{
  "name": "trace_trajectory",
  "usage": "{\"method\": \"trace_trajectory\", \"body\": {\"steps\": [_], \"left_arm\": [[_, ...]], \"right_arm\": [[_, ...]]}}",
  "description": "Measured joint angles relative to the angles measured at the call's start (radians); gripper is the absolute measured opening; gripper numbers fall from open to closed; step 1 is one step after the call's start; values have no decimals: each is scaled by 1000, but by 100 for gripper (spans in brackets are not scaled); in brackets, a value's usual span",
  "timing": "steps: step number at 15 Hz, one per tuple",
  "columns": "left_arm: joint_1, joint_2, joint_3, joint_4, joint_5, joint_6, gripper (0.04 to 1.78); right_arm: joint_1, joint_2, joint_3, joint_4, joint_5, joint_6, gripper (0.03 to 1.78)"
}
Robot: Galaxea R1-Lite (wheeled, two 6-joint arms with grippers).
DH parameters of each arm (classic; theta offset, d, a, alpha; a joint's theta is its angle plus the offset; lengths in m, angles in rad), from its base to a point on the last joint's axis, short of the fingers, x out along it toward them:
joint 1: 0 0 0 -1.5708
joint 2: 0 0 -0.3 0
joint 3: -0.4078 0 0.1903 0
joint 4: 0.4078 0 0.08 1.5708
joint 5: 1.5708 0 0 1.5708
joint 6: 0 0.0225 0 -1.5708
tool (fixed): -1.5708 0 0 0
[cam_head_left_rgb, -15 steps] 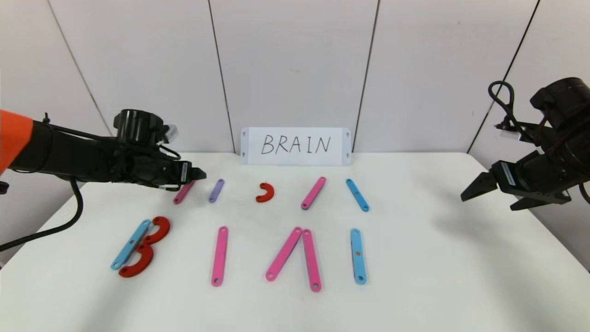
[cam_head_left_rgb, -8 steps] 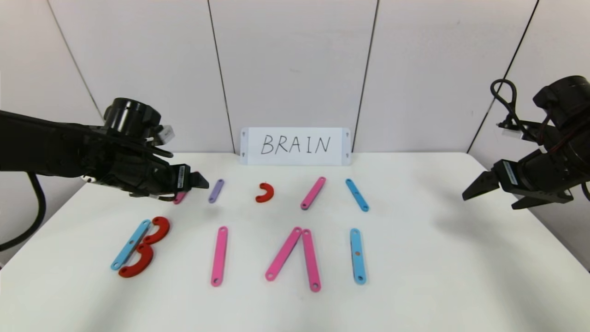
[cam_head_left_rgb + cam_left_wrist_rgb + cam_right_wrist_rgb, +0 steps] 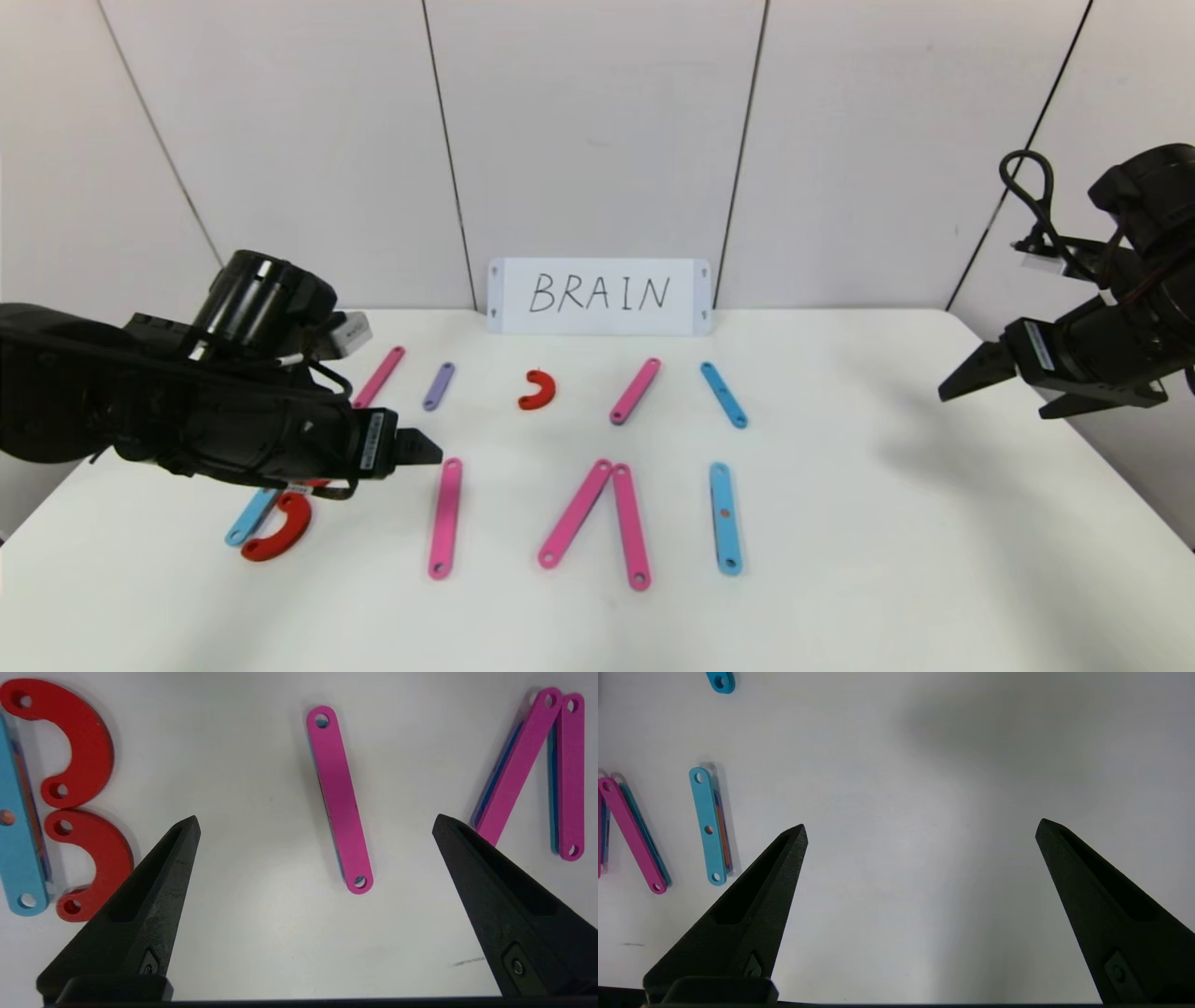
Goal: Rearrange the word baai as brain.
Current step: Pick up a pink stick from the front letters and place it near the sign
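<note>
The front row of letters lies on the white table [image 3: 840,560]. A blue bar [image 3: 245,519] and red arcs [image 3: 280,534] form a B, half hidden under my left arm. Then come a single pink bar [image 3: 445,518], two pink bars [image 3: 574,513] meeting in a peak, and a blue bar [image 3: 724,518]. My left gripper [image 3: 420,450] is open and empty, held above the table between the B and the single pink bar. In the left wrist view that pink bar [image 3: 341,798] lies ahead between the fingers of the left gripper [image 3: 315,820], with the red arcs [image 3: 88,742] to one side. My right gripper [image 3: 994,403] is open and empty, held high at the right edge.
A back row holds a pink bar [image 3: 378,376], a purple bar [image 3: 438,385], a red arc [image 3: 538,389], a pink bar [image 3: 635,390] and a blue bar [image 3: 724,394]. A white card reading BRAIN [image 3: 597,294] leans on the wall. The right wrist view shows bare table under the right gripper [image 3: 922,826].
My left gripper has come forward from the back row's pink and purple bars to the front row, empty. The right arm has barely moved.
</note>
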Motion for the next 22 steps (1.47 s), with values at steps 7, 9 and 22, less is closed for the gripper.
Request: {"method": "trace_trajectory", "body": {"steps": [7,9,22], "left_arm": [[-67,29,56,-32,1,-7,174],[-81,56,59,-62,1,-6,174],[-103,177,55,-140,66,-5,174]], "right_arm": [[0,-4,-1,0,1,0,171],[0,-4,0,0,2,0,171],[-1,-6,6,0,3,0,171]]}}
